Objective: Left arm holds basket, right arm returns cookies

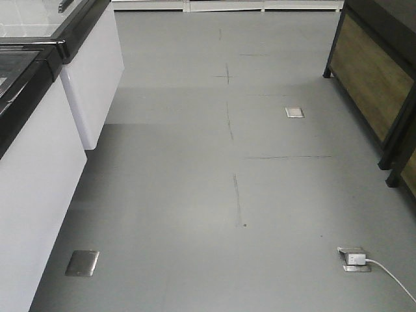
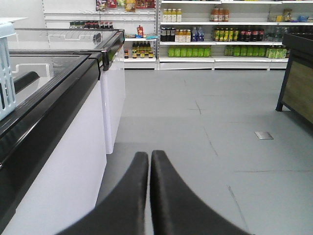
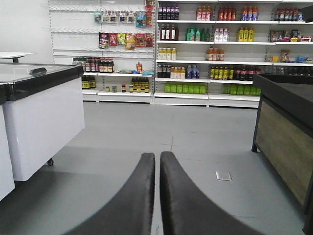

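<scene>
A corner of the light blue slotted basket (image 2: 7, 73) shows at the far left of the left wrist view, resting on top of the freezer (image 2: 54, 112). My left gripper (image 2: 149, 155) is shut with nothing between its black fingers, out over the grey floor to the right of the freezer and well clear of the basket. My right gripper (image 3: 157, 156) is also shut and empty, pointing down the aisle over the floor. The cookies are out of view. Neither arm shows in the front view.
White chest freezers with black rims (image 1: 39, 97) line the left side. A dark wooden display stand (image 1: 383, 84) stands at right. Stocked shelves (image 3: 205, 54) close the far end. Floor outlet plates (image 1: 82, 262), one with a white cable (image 1: 354, 258), lie on the floor.
</scene>
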Controlling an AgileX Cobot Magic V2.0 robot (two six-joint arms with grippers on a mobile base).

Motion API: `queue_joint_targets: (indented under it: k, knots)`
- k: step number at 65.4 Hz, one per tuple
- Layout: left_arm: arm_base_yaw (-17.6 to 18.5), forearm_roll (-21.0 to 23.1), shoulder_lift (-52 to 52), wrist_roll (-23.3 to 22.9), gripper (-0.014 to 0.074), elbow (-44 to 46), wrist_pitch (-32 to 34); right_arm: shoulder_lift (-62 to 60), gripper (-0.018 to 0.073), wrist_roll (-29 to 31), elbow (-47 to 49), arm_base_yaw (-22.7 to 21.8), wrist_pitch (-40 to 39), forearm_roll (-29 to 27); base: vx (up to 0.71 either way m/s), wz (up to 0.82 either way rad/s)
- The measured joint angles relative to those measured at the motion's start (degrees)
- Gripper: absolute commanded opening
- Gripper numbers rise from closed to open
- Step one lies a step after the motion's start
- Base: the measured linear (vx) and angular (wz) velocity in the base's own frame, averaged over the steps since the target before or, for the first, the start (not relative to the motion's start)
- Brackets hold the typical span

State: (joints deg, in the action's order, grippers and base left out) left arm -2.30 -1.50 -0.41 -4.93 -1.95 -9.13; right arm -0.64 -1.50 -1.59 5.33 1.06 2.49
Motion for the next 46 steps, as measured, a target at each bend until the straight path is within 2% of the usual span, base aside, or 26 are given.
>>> queue_joint_targets:
  k: [46]
  knots:
    - [0.0,0.0,0.0,0.0,-0.0008,0.0,0.0,0.0,-0.0006,0.0,0.0,0.0,0.0,0.0,0.00,0.00]
